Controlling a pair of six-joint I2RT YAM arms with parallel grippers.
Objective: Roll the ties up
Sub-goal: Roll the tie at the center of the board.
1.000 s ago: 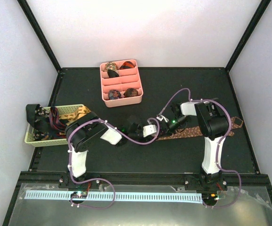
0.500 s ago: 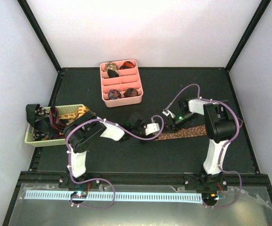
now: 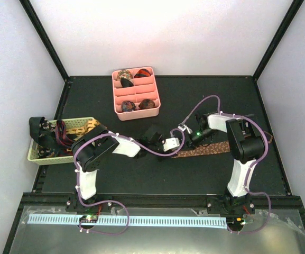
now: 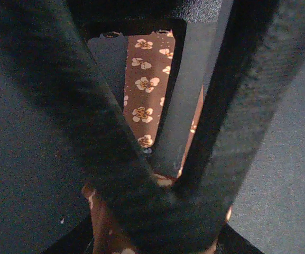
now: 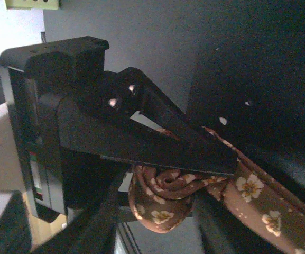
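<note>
Coils of the tie (image 5: 163,198) are being held tight by the left gripper (image 3: 176,147) clamping them; right gripper (image 3: 194,138) is hovering alongside, opening indeterminable.

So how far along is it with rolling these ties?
Partway. Done: several rolled ties sit in the pink tray. In hand: the brown floral tie has a small roll started at one end, pinched in the left jaws; most of it lies flat. Still to do: loose ties fill the basket.
</note>
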